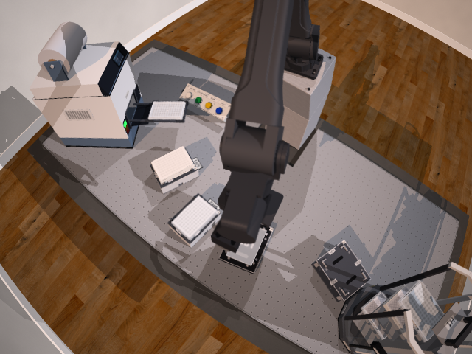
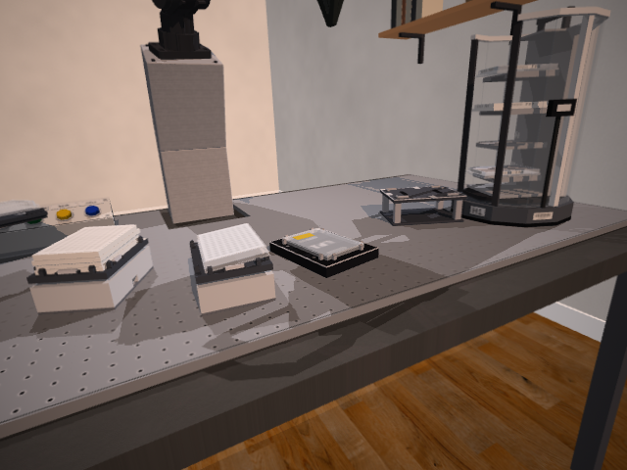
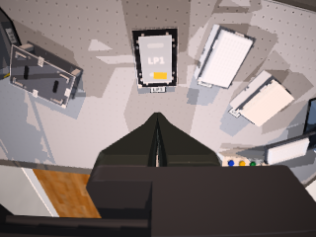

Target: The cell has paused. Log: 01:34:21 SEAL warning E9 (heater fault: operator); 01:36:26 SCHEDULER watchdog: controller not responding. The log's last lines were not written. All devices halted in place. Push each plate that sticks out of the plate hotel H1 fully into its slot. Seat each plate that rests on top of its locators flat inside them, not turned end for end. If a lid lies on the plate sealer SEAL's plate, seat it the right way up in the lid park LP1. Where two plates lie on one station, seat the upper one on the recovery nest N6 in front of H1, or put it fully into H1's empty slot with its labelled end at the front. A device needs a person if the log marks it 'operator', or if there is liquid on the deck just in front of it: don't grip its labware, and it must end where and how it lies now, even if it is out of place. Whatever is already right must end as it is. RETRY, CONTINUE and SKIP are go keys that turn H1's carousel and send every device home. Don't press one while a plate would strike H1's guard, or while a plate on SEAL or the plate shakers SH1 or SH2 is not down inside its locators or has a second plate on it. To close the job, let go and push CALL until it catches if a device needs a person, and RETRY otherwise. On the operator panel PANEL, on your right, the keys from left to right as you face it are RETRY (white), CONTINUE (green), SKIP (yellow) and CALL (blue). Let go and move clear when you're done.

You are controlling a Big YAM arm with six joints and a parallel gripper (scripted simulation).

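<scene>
My gripper [image 3: 157, 118] [image 2: 330, 19] is shut and empty, high above the deck over the lid park LP1 [image 1: 243, 266] [image 2: 329, 268] [image 3: 134, 54]. A grey lid [image 1: 252, 246] [image 2: 323, 244] [image 3: 155, 59] with a yellow mark lies in LP1. A thick white plate stack [image 1: 172, 164] [image 2: 85, 245] [image 3: 267, 101] sits on the shaker nearer the sealer. A single white plate [image 1: 194, 217] [image 2: 230, 244] [image 3: 224, 56] sits on the shaker beside LP1. The sealer's tray holds a white plate [image 1: 167, 110] [image 3: 287, 150]. The recovery nest N6 [image 1: 341, 268] [image 2: 422, 193] [image 3: 41, 74] stands bare.
The plate hotel H1 [image 1: 400, 312] [image 2: 521, 126] stands at the deck's end behind N6, with plates in several slots. The operator panel [image 1: 192, 93] [image 2: 78, 205] lies beside the sealer [image 1: 87, 98]; its blue CALL key [image 1: 218, 110] [image 2: 92, 210] [image 3: 231, 162] is at one end. The arm's pedestal [image 2: 189, 136] stands behind the shakers.
</scene>
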